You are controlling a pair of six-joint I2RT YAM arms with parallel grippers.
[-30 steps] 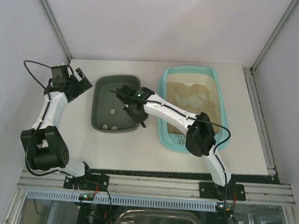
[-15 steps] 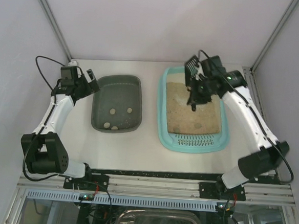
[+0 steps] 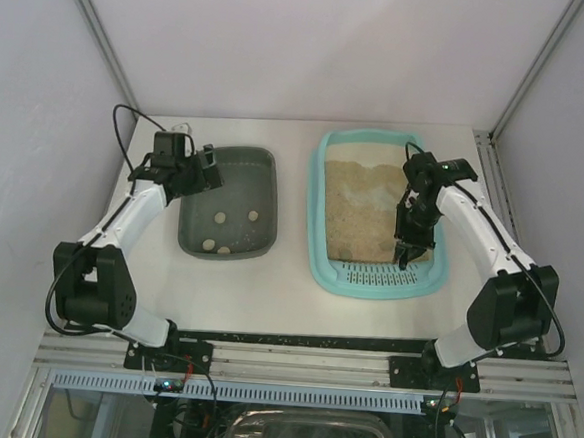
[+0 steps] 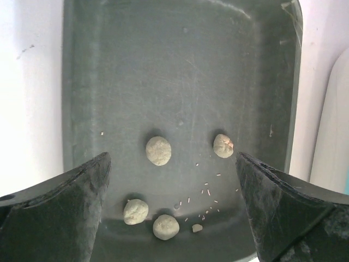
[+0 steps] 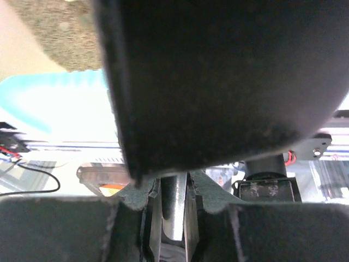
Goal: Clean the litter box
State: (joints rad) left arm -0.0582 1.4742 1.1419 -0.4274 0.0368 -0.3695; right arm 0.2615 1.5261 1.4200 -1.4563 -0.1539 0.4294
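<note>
The turquoise litter box with tan litter and a slotted grille at its near end lies right of centre. My right gripper is shut on the handle of a black scoop, held over the box's near right part by the grille. In the right wrist view the scoop fills the frame, its handle between my shut jaws; the litter box rim shows at left. My left gripper is open and empty over the far left corner of the dark grey-green tray.
The dark tray holds several tan clumps and a few crumbs, seen between my open left fingers. The clumps lie in its near half. The enclosure's walls and metal posts frame the table.
My right arm swung with the scoop from over the dark tray to the litter box's far end, then to its near right by the grille. My left gripper moved right, to the dark tray's corner.
</note>
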